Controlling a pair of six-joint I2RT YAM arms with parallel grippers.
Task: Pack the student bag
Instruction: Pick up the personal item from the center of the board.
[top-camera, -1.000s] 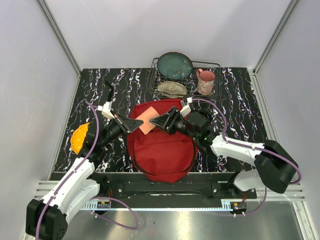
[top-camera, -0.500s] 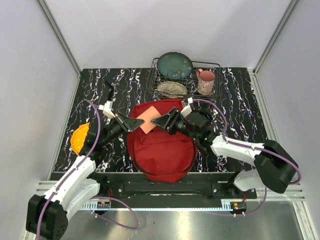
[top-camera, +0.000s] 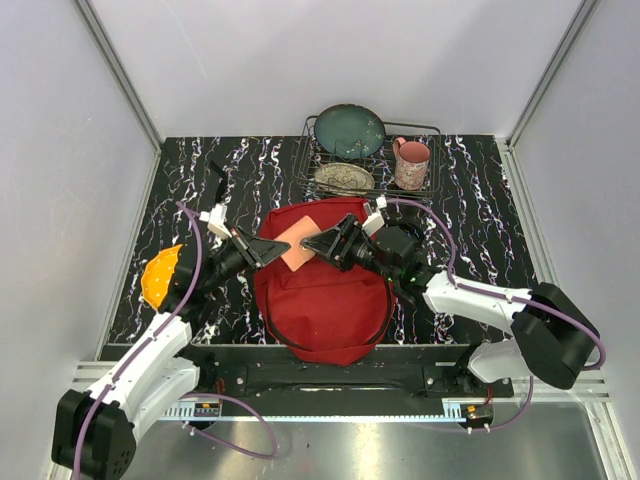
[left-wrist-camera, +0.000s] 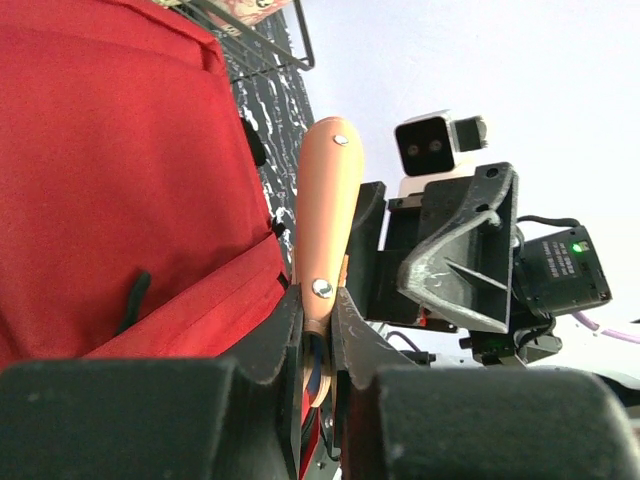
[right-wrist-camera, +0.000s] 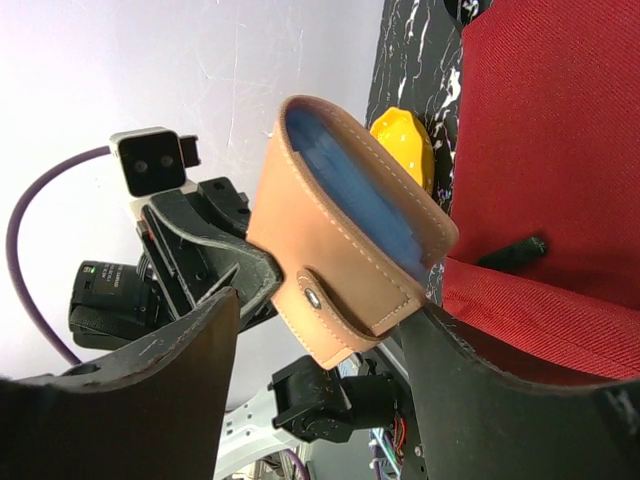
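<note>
The red student bag (top-camera: 320, 300) lies flat in the middle of the table, also in the left wrist view (left-wrist-camera: 110, 150) and the right wrist view (right-wrist-camera: 540, 150). My left gripper (top-camera: 272, 248) is shut on the snap end of a tan leather pouch (top-camera: 298, 243) with a blue lining and holds it above the bag's far part. In the left wrist view the jaws (left-wrist-camera: 318, 310) pinch the pouch (left-wrist-camera: 328, 200). My right gripper (top-camera: 315, 245) is open, and its fingers (right-wrist-camera: 320, 320) straddle the pouch's (right-wrist-camera: 340, 250) other end.
A wire dish rack (top-camera: 432, 130) at the back holds a teal plate (top-camera: 348, 130), a speckled plate (top-camera: 343, 178) and a pink mug (top-camera: 411, 163). A yellow object (top-camera: 158, 277) lies at the left by my left arm. Grey walls close in the table.
The pouch and my left gripper have shifted slightly toward the right gripper. Both arms have hardly moved otherwise.
</note>
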